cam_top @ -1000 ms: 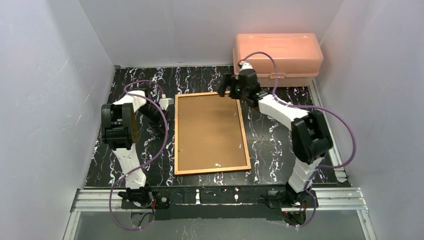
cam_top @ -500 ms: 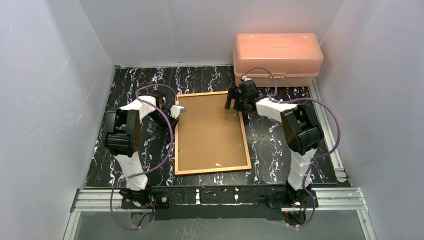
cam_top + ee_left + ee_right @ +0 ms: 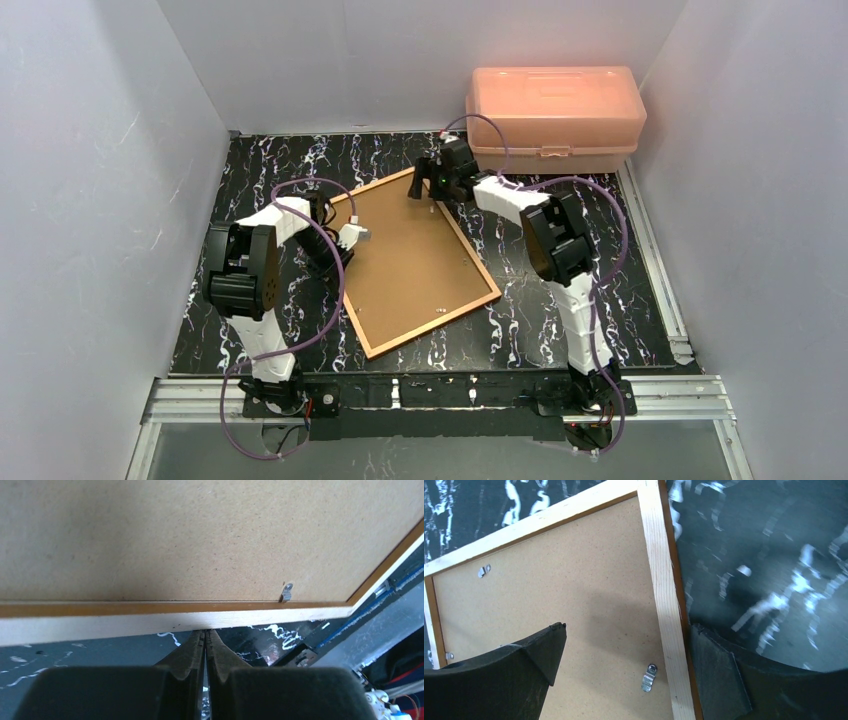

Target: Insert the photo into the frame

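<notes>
Frame [image 3: 436, 323] is lying back-up on the worktop [image 3: 260, 160], backing board [image 3: 405, 260] clipped in, photo nowhere in sight, so insertion is reading as unconfirmed; left fingers [image 3: 194, 652] are butting, closed together, against one rail, right fingers [image 3: 541, 645] are straddling another, wide apart.

No legible text, label, brand, number or sign in any view. Nothing printed or stamped on the frame [image 3: 434, 323] rails or the brown backing board [image 3: 415, 260], seen close in both wrist views. Pink box [image 3: 555, 105] at the worktop's far right corner: lid moulding too small to read.
</notes>
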`<state>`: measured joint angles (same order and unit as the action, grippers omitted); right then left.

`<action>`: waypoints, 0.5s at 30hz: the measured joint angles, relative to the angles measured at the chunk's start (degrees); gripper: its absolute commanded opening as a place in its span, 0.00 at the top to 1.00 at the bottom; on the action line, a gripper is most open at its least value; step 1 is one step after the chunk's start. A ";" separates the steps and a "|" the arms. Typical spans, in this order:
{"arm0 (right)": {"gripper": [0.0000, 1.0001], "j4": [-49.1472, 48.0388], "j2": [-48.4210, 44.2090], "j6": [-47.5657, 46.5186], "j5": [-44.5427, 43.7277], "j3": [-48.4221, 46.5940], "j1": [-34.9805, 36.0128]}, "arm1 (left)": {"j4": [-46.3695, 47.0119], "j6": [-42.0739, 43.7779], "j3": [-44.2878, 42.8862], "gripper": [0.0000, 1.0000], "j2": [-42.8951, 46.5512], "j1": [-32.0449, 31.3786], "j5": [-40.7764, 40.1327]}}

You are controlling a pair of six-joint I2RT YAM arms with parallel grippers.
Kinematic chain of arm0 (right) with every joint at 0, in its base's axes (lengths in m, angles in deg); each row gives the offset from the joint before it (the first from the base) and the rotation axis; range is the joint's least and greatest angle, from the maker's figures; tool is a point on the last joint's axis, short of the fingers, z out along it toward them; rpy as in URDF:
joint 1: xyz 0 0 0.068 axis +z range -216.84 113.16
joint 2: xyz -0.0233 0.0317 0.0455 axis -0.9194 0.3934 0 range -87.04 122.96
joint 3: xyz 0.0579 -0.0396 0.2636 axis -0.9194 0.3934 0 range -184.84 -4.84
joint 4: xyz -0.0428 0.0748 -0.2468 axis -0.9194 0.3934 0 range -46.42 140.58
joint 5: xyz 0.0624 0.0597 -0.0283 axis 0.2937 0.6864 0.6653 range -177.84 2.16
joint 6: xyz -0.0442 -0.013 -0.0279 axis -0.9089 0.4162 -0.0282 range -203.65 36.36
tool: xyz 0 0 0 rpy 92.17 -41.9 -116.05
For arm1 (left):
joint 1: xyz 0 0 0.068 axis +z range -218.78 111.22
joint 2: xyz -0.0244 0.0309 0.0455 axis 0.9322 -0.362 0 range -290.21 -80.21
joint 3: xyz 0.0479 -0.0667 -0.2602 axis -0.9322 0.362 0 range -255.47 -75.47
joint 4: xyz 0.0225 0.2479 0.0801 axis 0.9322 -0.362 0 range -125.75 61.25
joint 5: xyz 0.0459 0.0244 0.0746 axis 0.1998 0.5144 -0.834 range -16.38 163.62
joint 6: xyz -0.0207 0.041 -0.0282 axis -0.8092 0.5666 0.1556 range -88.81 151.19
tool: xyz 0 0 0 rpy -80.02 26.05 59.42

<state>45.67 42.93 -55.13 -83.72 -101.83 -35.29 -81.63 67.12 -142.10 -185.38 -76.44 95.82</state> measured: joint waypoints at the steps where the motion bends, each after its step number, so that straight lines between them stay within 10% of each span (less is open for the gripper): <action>1: 0.01 0.59 1.49 -0.28 0.22 -2.47 0.55 | -0.70 0.15 0.09 0.99 0.00 -0.04 -0.04; 15: 0.01 9.64 -15.13 -7.78 1.51 8.48 3.08 | -4.68 1.07 -3.50 0.97 1.90 -0.31 3.26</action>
<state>55.30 27.81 -62.91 -82.21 -93.35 -32.20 -86.31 68.19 -145.60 -183.48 -76.74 99.07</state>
